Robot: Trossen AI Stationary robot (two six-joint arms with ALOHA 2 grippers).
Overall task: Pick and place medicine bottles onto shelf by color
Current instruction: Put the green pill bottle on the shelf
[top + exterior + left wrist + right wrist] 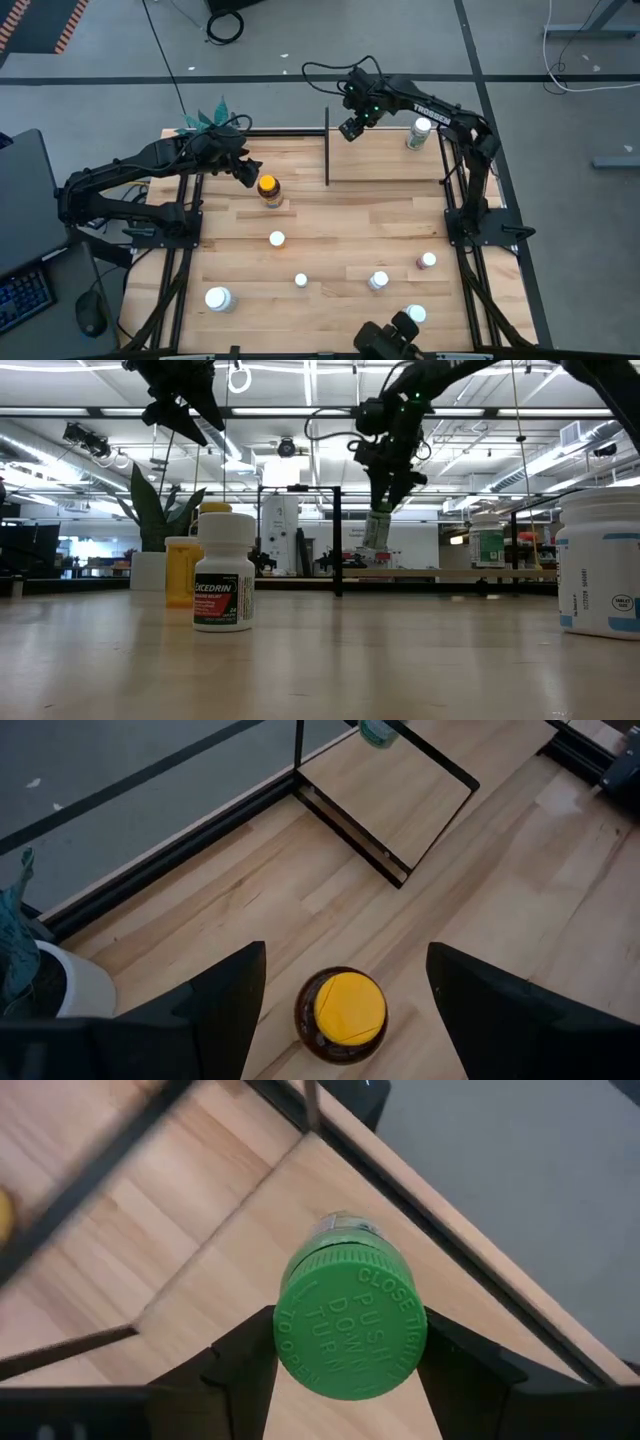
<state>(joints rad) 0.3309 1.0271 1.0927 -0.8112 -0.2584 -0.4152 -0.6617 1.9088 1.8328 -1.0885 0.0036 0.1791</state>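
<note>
My right gripper (352,127) is shut on a green-capped bottle (350,1325) above the left part of the shelf (385,160), a light-wood board in a thin black frame at the table's far side. A white bottle (419,132) stands on the shelf's right part. My left gripper (245,170) is open, up in the air (185,405) above the amber yellow-capped bottle (345,1010). That bottle stands upright on the table (268,188) and shows between the fingers without touching them. My right gripper pinches the bottle's green cap (292,1342) by its sides, between its two fingers. The fingers come from above, pointing down. The bottle (376,528) hangs below them, slightly tilted, clear of the shelf board.
Several white bottles stand on the table's near half (277,238) (300,280) (378,281), and a pinkish one (427,261) stands at the right. A white Excedrin bottle (223,572) shows close in the low view. A potted teal plant (205,120) stands at the far left corner.
</note>
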